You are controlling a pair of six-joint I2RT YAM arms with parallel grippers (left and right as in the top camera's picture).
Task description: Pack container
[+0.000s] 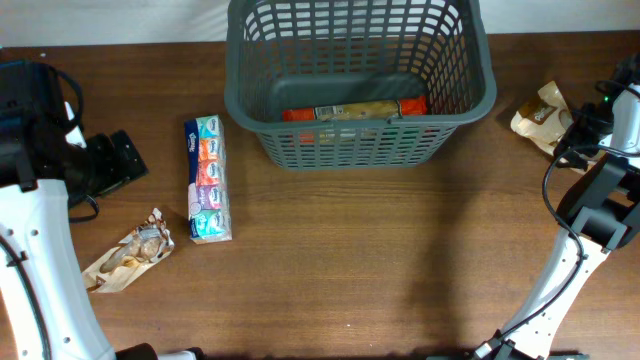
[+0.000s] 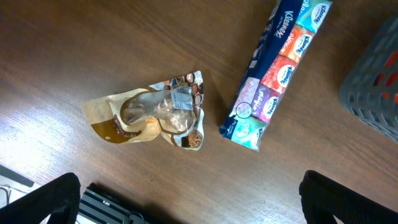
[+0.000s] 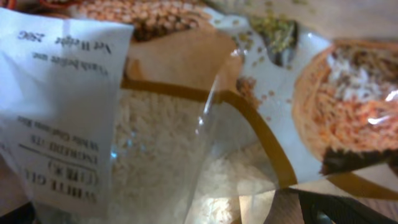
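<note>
Open from above into the large dark grey lattice-sided plastic basket (image 1: 352, 145); free floor at its far side, blocked along the near wall by a flat red-and-tan packet (image 1: 355, 111); bare across the brown wooden table (image 1: 400, 260) in front of the basket; narrowed at left by a long blue multipack of pocket tissues (image 1: 208, 180) and a crumpled brown-and-clear snack pouch (image 1: 130, 250), near each other but apart, with a strip of bare wood between; crowded at far right by a tan-and-white grain pouch (image 1: 540, 115), filling the right wrist view at close range.
</note>
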